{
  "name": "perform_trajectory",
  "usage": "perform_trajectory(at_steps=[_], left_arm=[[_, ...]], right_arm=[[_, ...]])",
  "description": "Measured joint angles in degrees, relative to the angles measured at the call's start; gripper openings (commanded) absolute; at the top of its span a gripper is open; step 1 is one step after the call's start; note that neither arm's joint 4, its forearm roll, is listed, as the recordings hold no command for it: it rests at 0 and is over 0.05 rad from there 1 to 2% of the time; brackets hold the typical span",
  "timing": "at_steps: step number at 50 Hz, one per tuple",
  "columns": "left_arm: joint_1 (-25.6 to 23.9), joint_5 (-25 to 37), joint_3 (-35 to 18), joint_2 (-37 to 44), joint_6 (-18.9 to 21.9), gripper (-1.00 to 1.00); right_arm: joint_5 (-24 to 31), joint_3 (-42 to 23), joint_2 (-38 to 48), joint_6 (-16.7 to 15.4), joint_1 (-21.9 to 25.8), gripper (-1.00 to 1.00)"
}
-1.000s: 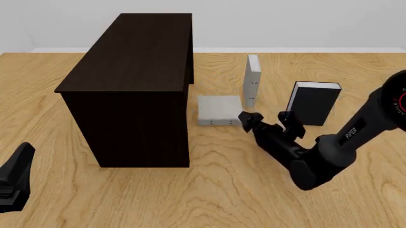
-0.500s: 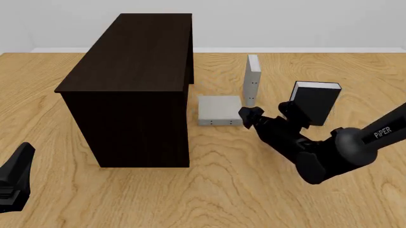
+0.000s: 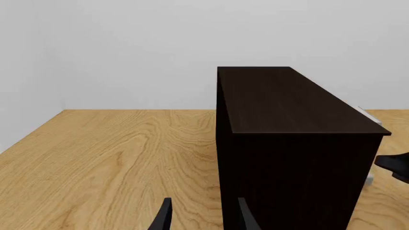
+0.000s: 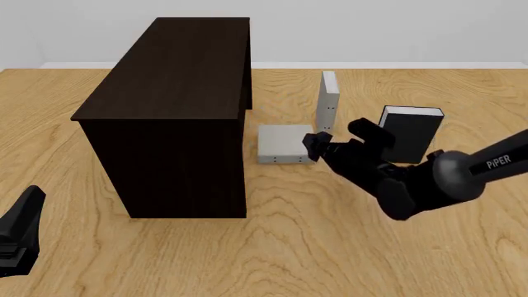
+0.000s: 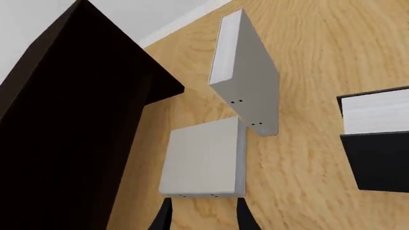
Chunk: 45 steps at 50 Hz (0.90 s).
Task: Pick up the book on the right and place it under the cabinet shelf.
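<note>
On the wooden table (image 4: 330,247), the "PIPER"-marked right hand (image 4: 337,138) hangs open near the book (image 4: 327,105).

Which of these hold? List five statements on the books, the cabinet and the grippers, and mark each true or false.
1. The right gripper holds a book. False: it is open and empty, close to the flat grey book.
2. The flat grey book lies on the table beside the dark cabinet. True.
3. The black book lies flat. False: it stands upright.
4. An upright grey book stands just beyond the flat one. True.
5. The left gripper hangs over the cabinet's top. False: it sits low at the near left, short of the cabinet, open and empty.
</note>
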Motion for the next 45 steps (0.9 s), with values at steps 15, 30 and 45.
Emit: perform_trajectory(at_steps=[15,30,45], left_arm=[[0.0,0.0,0.0,0.0,0.0,1.0],[0.0,0.0,0.0,0.0,0.0,1.0],[0.0,0.0,0.0,0.0,0.0,1.0]], right_arm=[[2.21,-1.19,0.4,-2.36,-1.5,1.0],[3.84,-4.06,3.17,-3.49,-2.45,1.0],[6.05,-6.11,5.02,-9.29,-4.47,1.0]])
